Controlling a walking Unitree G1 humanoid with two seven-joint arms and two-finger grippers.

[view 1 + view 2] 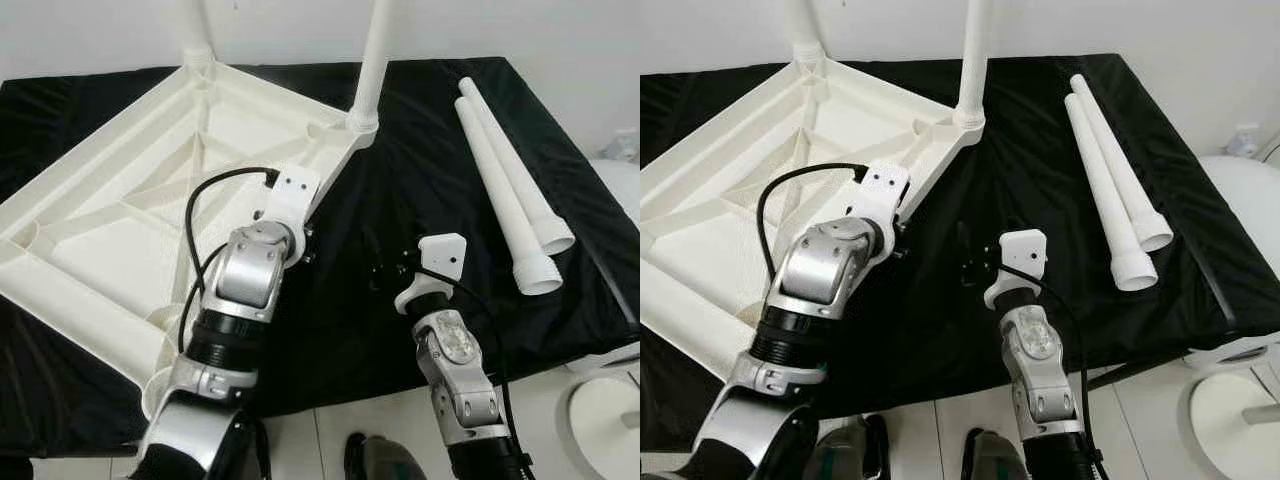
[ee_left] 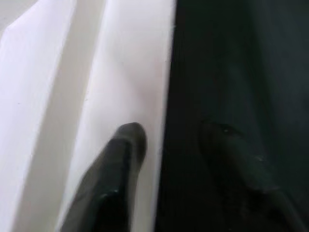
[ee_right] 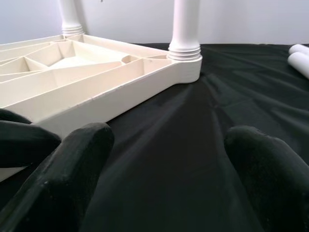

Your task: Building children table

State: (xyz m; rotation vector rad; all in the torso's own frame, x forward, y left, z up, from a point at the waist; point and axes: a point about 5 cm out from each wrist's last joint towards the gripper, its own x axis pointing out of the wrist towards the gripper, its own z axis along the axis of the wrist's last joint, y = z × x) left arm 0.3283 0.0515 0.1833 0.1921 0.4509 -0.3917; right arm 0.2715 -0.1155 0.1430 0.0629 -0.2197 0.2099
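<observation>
The white plastic table top (image 1: pixel 110 200) lies upside down on a black cloth (image 1: pixel 440 150). Two white legs (image 1: pixel 372 60) stand screwed into its far corners. Two loose white legs (image 1: pixel 505 190) lie side by side on the cloth at the right. My left gripper (image 2: pixel 183 145) is open at the table top's right rim, one finger (image 2: pixel 120 159) over the white plastic and the other over the cloth. My right gripper (image 3: pixel 169 169) is open and low over the bare cloth in the middle, pointing toward the rim and the nearer standing leg (image 3: pixel 186 29).
The cloth's front edge runs just ahead of my feet (image 1: pixel 385 460), with pale floor tiles beyond it. A round white object (image 1: pixel 610 410) sits on the floor at the right. A white wall stands behind the cloth.
</observation>
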